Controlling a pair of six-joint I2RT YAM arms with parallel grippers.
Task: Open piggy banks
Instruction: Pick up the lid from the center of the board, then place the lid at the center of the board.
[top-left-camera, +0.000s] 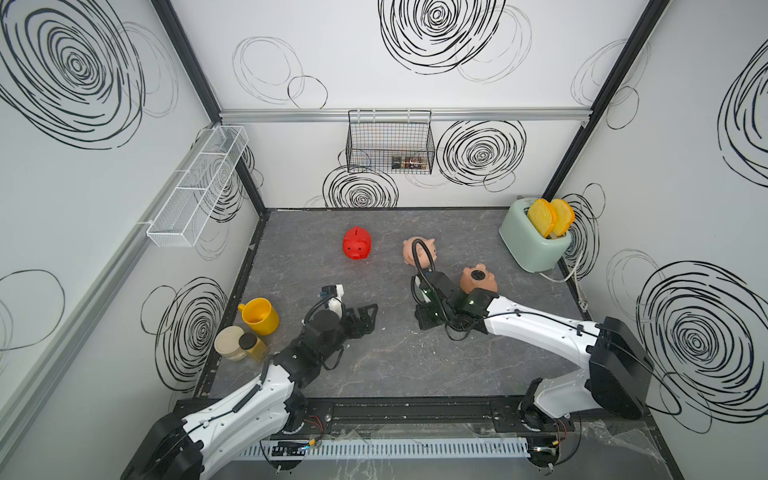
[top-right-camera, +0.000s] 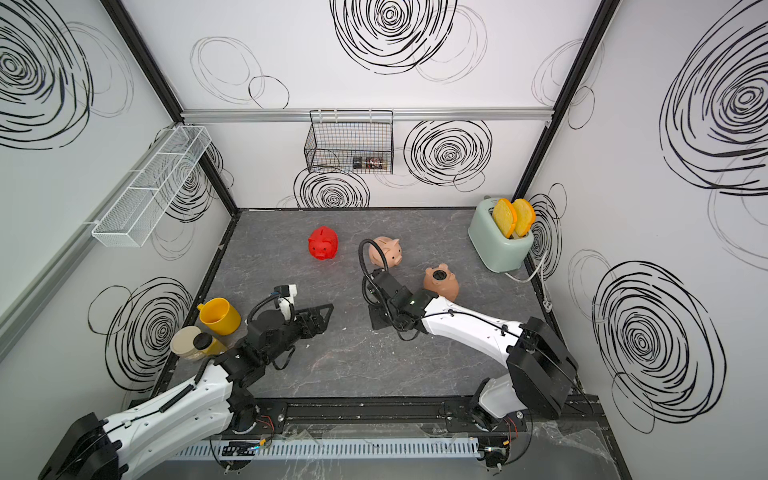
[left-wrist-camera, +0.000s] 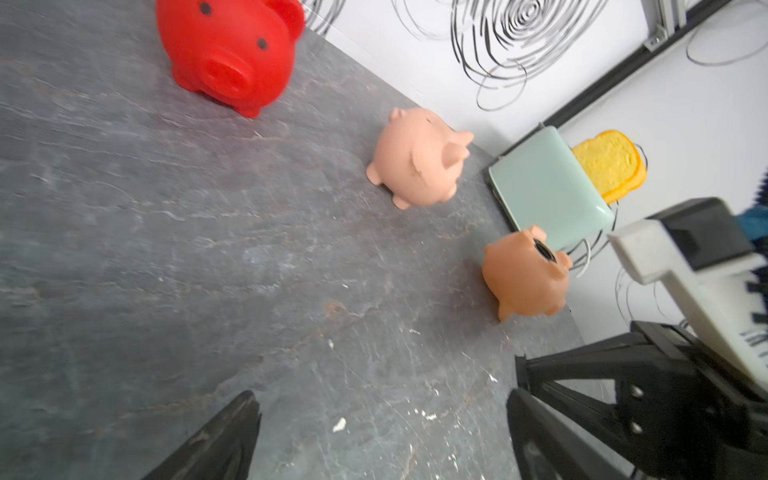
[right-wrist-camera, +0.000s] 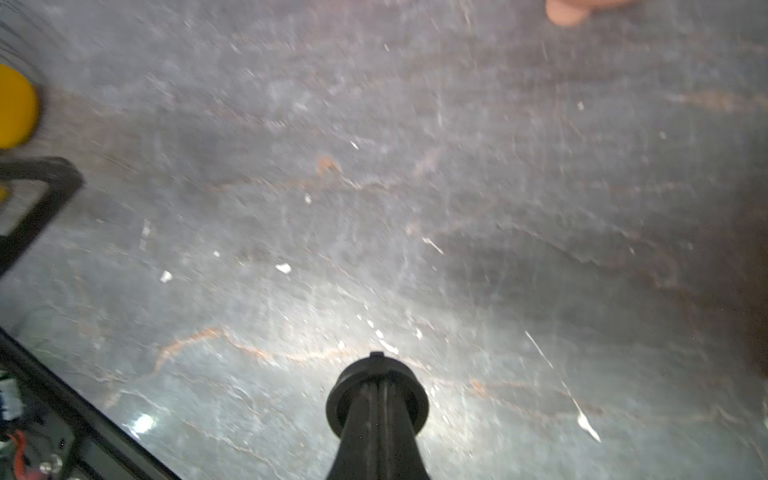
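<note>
Piggy banks stand in a loose row across the far half of the grey table (top-left-camera: 374, 374). The red piggy bank (top-left-camera: 356, 244) is upright on its feet, furthest toward the robot's left, its snout turned toward the robot. The pink piggy bank (top-left-camera: 419, 249) is near it, also on its feet, partly crossed by a cable of the right arm in both top views. The peach-tan piggy bank (top-left-camera: 478, 279) lies on its back with its belly turned up, just beside the right arm's wrist; the left wrist view shows a dark round hole (left-wrist-camera: 542, 249) in that belly.

The right gripper (right-wrist-camera: 376, 388) points down at bare table on the near side of the pink pig. Its fingers are pressed together and carry a round black plug (right-wrist-camera: 376, 368) at their tips, just above the surface. The left gripper (left-wrist-camera: 382, 432) hovers low over the table with its fingers spread wide and nothing between them, well apart from all three pigs.

A yellow mug (top-left-camera: 259, 316), a beige-lidded jar (top-left-camera: 230, 341) and a black-capped bottle (top-left-camera: 251, 345) cluster at the table's left edge. A mint toaster (top-left-camera: 528, 245) with two toast slices (top-left-camera: 550, 216) sits in the far right corner.
</note>
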